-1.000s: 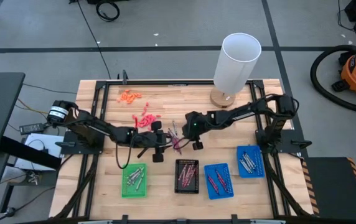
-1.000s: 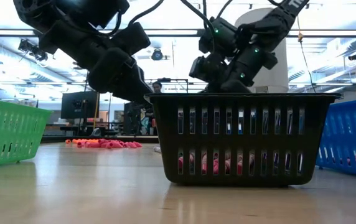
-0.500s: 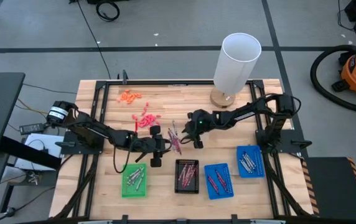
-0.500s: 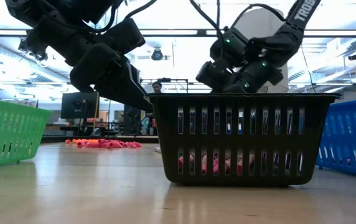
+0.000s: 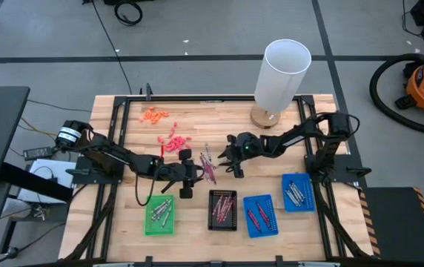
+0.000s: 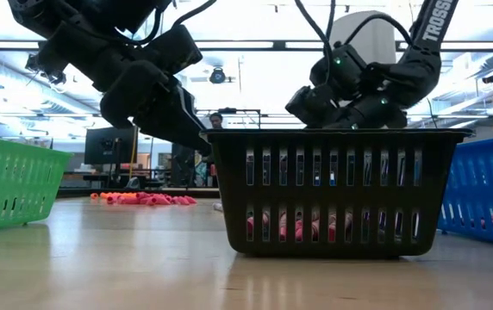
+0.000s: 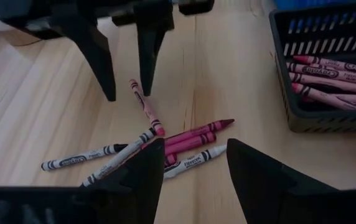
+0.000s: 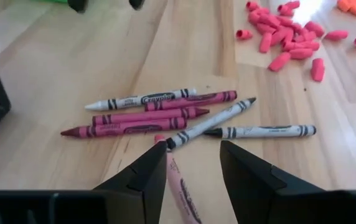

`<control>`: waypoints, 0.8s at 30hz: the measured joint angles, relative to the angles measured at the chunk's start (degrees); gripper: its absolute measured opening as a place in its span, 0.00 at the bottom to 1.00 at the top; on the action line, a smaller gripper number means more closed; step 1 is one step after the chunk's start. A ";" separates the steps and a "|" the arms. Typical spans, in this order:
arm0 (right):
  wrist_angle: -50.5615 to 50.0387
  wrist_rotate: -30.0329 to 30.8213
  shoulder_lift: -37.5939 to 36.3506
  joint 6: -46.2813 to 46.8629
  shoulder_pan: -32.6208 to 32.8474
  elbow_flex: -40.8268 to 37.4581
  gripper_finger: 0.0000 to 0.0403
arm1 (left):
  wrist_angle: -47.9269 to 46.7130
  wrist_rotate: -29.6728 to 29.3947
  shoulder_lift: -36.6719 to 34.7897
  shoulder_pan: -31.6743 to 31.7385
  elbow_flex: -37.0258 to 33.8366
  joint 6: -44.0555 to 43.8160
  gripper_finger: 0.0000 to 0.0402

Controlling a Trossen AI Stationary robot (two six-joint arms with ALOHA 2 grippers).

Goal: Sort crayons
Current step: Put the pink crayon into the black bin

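Observation:
Several loose crayons (image 5: 208, 167), silvery-grey, maroon and pink, lie flat on the wooden table between my two grippers. My left gripper (image 7: 193, 168) is open just short of the pile (image 7: 172, 140), on its left side in the high view. My right gripper (image 8: 193, 165) is open on the pile's right side, slanting down. One pink crayon (image 8: 179, 183) lies on the table between its fingers, untouched; the others (image 8: 159, 115) lie just beyond the tips. In the left wrist view the right gripper's fingers (image 7: 106, 74) stand over that pink crayon (image 7: 144, 107).
Along the near edge stand a green tray (image 5: 160, 215), a black tray (image 5: 223, 210) holding pink crayons, and two blue trays (image 5: 260, 215) (image 5: 298, 193). Pink bits (image 5: 171, 142) and orange bits (image 5: 154, 113) lie scattered farther back. A tall white cylinder (image 5: 282, 74) stands at the far right.
My right gripper has tipped, its fingers now slanting down at the crayon pile. In the low view it is still at the black tray's rim. The crayons have stayed where they were.

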 joint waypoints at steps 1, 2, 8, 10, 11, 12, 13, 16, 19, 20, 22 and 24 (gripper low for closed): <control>0.01 0.14 0.45 0.00 0.00 0.01 0.39 | 0.23 0.02 0.00 0.00 -0.02 0.00 0.46; 0.37 0.14 1.24 -0.01 -0.08 0.01 0.39 | 0.47 0.02 0.00 0.00 0.00 0.05 0.46; 2.51 0.13 4.84 0.94 -0.35 0.54 0.39 | 0.69 0.00 0.00 0.00 0.00 0.31 0.46; 2.49 0.04 5.52 1.74 -0.32 0.56 0.39 | 0.64 0.00 0.00 0.00 0.00 0.33 0.46; 2.39 0.00 5.72 2.08 -0.41 0.58 0.39 | 0.67 0.00 0.00 0.00 0.00 0.35 0.46; 2.04 -0.10 5.73 2.55 -0.48 0.54 0.39 | 0.64 0.00 0.00 0.00 -0.01 0.38 0.46; 1.82 -0.21 5.71 2.77 -0.58 0.57 0.39 | 0.64 0.00 0.00 0.00 0.00 0.38 0.46; 1.26 -0.74 5.70 3.49 -0.88 0.59 0.39 | 0.44 0.00 0.00 0.00 0.00 0.38 0.46; 0.07 -1.75 5.63 3.69 -1.22 0.69 0.39 | 0.38 0.00 0.00 0.00 0.00 0.37 0.46; -0.42 -1.71 5.56 3.69 -1.22 0.72 0.39 | 0.31 0.00 0.00 0.00 0.00 0.38 0.46; -1.12 -1.66 5.48 4.22 -1.22 0.78 0.38 | 0.28 0.00 0.00 0.00 0.00 0.36 0.46; -1.81 -1.68 5.42 4.79 -1.22 0.80 0.36 | 0.25 0.01 0.00 0.00 0.00 0.36 0.46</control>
